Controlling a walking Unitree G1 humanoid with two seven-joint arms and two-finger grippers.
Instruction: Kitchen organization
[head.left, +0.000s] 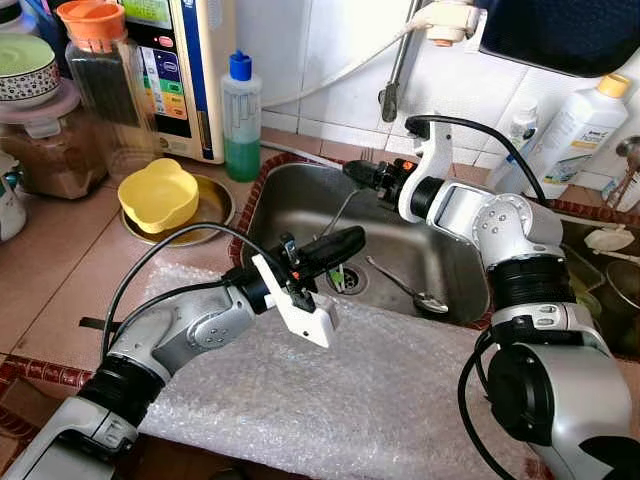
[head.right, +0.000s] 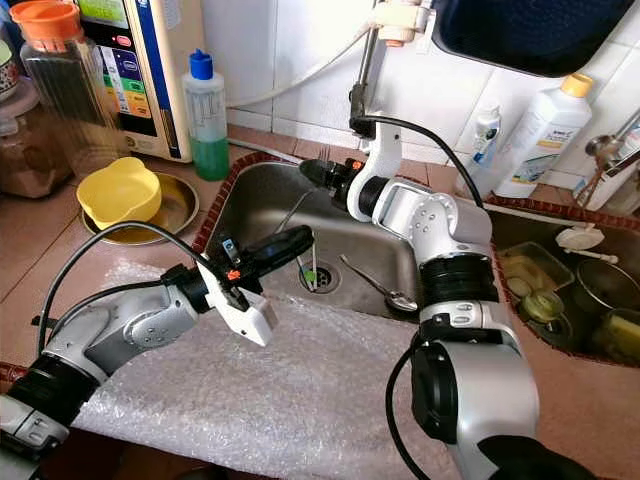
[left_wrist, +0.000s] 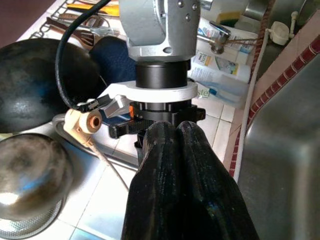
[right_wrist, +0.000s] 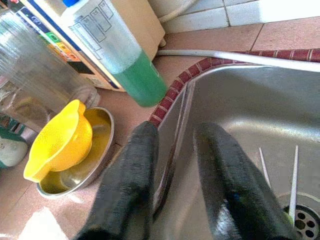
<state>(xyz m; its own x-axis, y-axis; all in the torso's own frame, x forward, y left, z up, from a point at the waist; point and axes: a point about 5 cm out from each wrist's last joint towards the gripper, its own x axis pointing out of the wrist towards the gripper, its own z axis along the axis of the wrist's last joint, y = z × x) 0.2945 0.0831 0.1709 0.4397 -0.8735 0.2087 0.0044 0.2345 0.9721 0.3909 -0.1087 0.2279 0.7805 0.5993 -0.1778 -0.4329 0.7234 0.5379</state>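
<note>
**Two grippers held over a steel sink on a tiled counter**

At the far left of the counter, a clear jar with an orange lid (head.left: 95, 60) is seen beside a microwave oven (head.left: 190, 70). In front of these, a yellow bowl (head.left: 158, 194) is nested in a shallow steel dish (head.left: 212, 205). Just beside the dish, near the sink's back left corner, a bottle of green liquid with a blue cap (head.left: 241, 120) is stood upright. A sheet of bubble wrap (head.left: 380, 390) is spread over the counter's front edge.

The left gripper (head.left: 345, 240) is held above the near rim of the sink (head.left: 300, 195), its two black fingers (left_wrist: 180, 170) pressed together with nothing between them. A spoon (head.left: 410, 288) is laid on the sink floor, right of the drain (head.left: 345, 278); thin utensils are stood in the drain.

The right gripper (head.left: 352, 170) is positioned over the back of the sink, pointed toward the left wall; its fingers (right_wrist: 127, 185) are set apart, and a thin rod appears to run between them, though contact cannot be judged. At the far right, a white bottle with a yellow cap (head.left: 580, 125) is placed against the tiled wall.
</note>
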